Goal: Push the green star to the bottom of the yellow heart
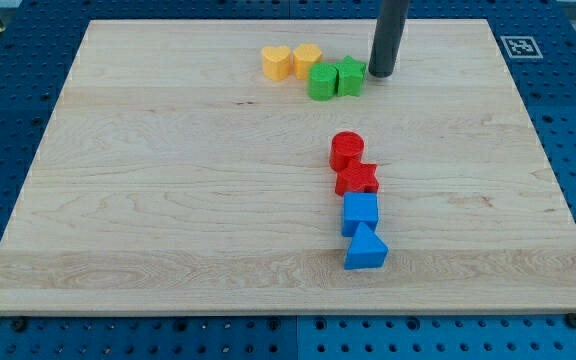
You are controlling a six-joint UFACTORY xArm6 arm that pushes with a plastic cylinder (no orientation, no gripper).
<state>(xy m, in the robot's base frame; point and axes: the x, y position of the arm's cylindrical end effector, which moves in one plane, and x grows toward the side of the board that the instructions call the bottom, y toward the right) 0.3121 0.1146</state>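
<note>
Worktop (pixel 168 200): pale wood board on blue pegboard bench; fiducial tag at view's top-right corner.
Claw: none fitted, so no open/shut state to tell; plain dark rod only, holds nothing.
My tip (pixel 381 74): down on the board near view's top edge, just right of the green star, touching or nearly so; cannot tell contact for sure.
Green star (pixel 350 76): view's top centre, pressed against a second green block (pixel 322 83) on its left; shape of that one unclear, roundish.
Yellow heart (pixel 276 62): leftmost of the top cluster, touching a second yellow block (pixel 307 60) on its right, shape unclear.
Why placed so: tip on star's right side looks set for a leftward shove; star sits right of and a bit lower than the heart, not yet under it.
Obstacle: green neighbour directly in the leftward path; likely gets pushed along or into the yellows, could knock the heart.
Open room: wide bare wood below and left of the heart; goal spot under the heart free.
Edges: top cluster close to board's top edge, little margin upward; plenty downward.
Other blocks: red cylinder (pixel 347 150), red star (pixel 357 178), blue cube (pixel 361 212), blue triangle (pixel 365 248) in a column, centre-right, well apart from the goal.
Progress guess: early; star needs down-left travel.
</note>
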